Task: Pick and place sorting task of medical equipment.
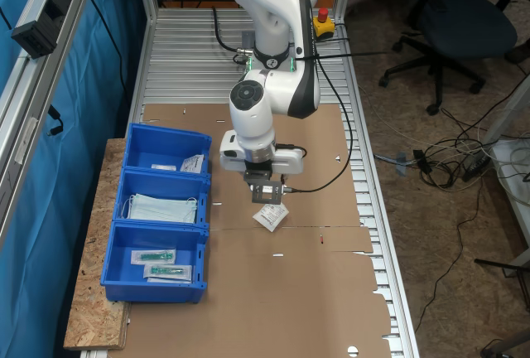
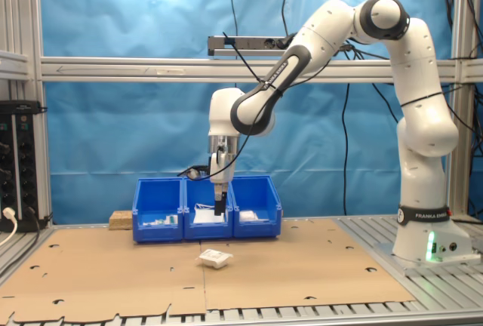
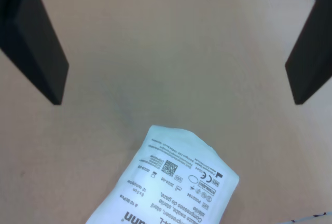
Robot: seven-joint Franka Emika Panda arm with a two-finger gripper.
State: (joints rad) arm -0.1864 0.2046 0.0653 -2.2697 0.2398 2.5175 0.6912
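A small white sealed packet (image 1: pixel 271 216) with dark print lies flat on the brown cardboard, apart from the bins. It lies near the cardboard's middle in the second exterior view (image 2: pixel 215 258). My gripper (image 1: pixel 267 195) hangs open well above the cardboard, a little to the robot-base side of the packet, holding nothing. In the second exterior view the gripper (image 2: pixel 219 209) points straight down, well above the packet. In the wrist view the packet (image 3: pixel 171 182) sits past the gap between the two black fingers (image 3: pixel 36 53), not between them.
Three blue bins stand in a row at the first exterior view's left. The far bin (image 1: pixel 141 149) holds white packets, the middle bin (image 1: pixel 126 188) light-blue masks, the near bin (image 1: pixel 116 271) clear packets with green items. A red stop button (image 1: pixel 322 20) sits behind the arm.
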